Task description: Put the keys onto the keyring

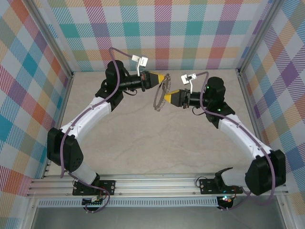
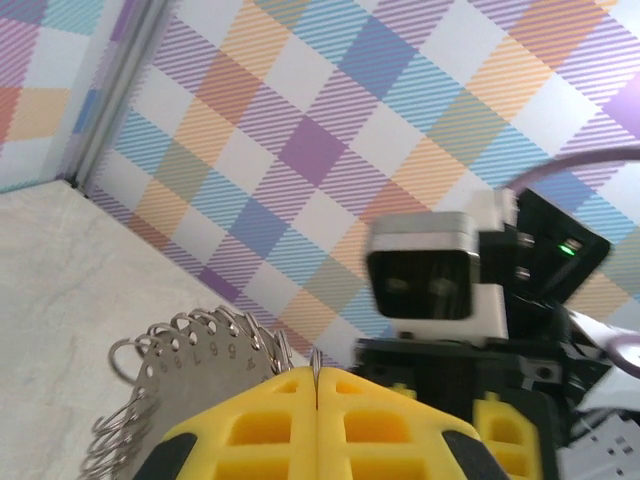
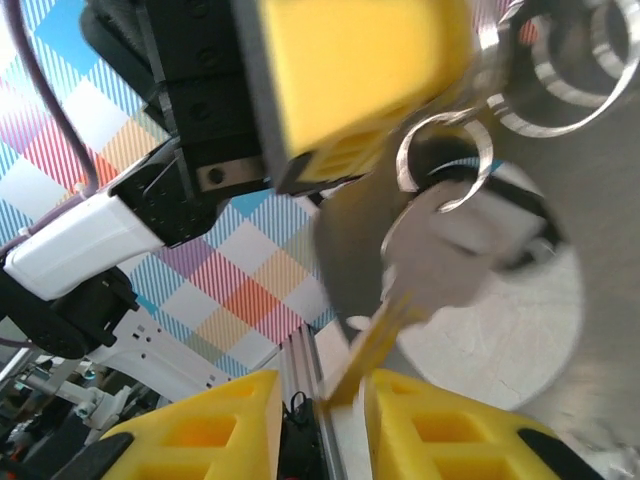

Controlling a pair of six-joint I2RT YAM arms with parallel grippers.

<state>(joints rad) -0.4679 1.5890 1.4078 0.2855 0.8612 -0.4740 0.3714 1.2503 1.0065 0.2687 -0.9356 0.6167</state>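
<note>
Much of the keyring [image 2: 200,362] hides behind left claw [image 2: 317,385].

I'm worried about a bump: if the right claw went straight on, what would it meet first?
Most likely the keyring, hanging from the left claw right before the right claw's tips; depth is unclear.

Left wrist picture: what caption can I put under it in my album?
The left hand, shut, holds the loopy keyring up by a checkered wall.
</note>
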